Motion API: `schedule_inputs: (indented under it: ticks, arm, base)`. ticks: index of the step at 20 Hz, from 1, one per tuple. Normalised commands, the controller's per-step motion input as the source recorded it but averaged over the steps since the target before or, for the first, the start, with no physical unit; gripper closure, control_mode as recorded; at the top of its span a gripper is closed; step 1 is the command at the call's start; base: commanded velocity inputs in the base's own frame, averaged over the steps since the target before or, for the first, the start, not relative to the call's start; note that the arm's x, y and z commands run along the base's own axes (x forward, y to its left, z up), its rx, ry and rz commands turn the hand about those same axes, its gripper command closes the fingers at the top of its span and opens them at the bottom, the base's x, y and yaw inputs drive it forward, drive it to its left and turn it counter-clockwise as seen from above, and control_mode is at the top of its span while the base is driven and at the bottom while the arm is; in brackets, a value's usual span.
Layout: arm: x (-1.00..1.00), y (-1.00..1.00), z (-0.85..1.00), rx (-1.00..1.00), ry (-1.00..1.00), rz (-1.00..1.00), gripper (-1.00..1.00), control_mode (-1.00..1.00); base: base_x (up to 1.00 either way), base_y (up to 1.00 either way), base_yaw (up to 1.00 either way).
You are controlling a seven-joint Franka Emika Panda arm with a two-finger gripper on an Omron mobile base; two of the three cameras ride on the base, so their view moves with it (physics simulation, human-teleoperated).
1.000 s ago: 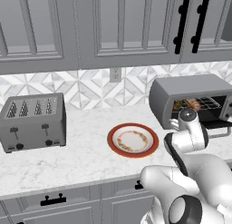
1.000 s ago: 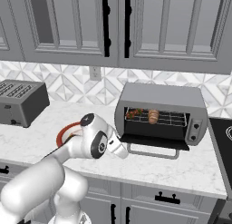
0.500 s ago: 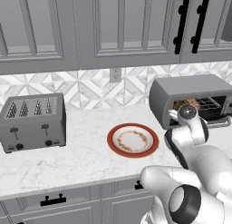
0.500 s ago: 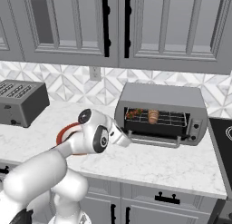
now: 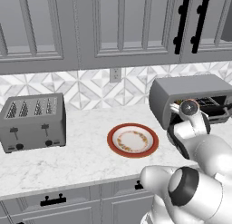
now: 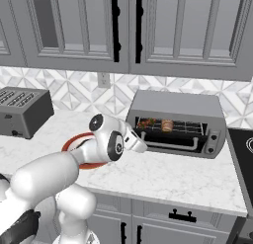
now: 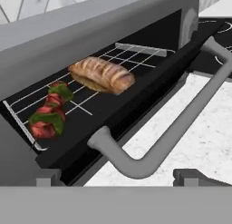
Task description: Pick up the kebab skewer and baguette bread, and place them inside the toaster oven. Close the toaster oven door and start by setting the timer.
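Note:
The grey toaster oven [image 6: 178, 104] stands at the back of the counter, on the right of the left base view [image 5: 190, 89]. On its wire rack lie the kebab skewer [image 7: 47, 112] on the left and the baguette bread [image 7: 102, 73] beside it, apart from each other. The toaster oven door [image 7: 149, 96] stands partly raised, neither flat nor shut. Its grey bar handle [image 7: 181, 123] crosses the hand view just above my fingertips. My gripper [image 7: 121, 177] is open, its tips wide apart on either side of the handle's near bend, gripping nothing.
A red-rimmed plate [image 5: 132, 140] lies on the marble counter left of the oven. A grey four-slot toaster [image 5: 32, 121] stands further left. The oven's knobs [image 6: 213, 139] sit on its right panel. A dark stovetop [image 6: 244, 144] borders the counter on the right.
The oven door has swung up from lying nearly flat to partly raised. My hand rose with it, and the jaws have widened.

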Motion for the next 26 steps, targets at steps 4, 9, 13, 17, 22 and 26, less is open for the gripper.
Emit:
schedule_inputs:
  ticks: [4, 9, 13, 17, 22, 26]
  arm:
    - [0.15, 0.00, 0.02, 0.00, -0.03, 0.00, -1.00, -1.00]
    - [0.19, -0.01, 0.17, 0.00, 0.00, 0.00, -1.00, -1.00]
    - [0.13, 0.00, 0.25, 0.00, 0.00, 0.00, -1.00, -1.00]
    - [0.33, 0.00, 0.04, 0.00, 0.00, 0.03, -1.00, -1.00]
    - [0.53, 0.00, -0.01, 0.00, 0.00, 0.08, -1.00, -1.00]
    - [0.46, 0.00, -0.20, 0.00, 0.00, 0.09, -1.00, -1.00]
  base:
    - [0.00, 0.00, 0.00]
    - [0.00, 0.00, 0.00]
    - [0.00, 0.00, 0.00]
    - [0.00, 0.00, 0.00]
    - [0.00, 0.00, 0.00]
    - [0.00, 0.00, 0.00]
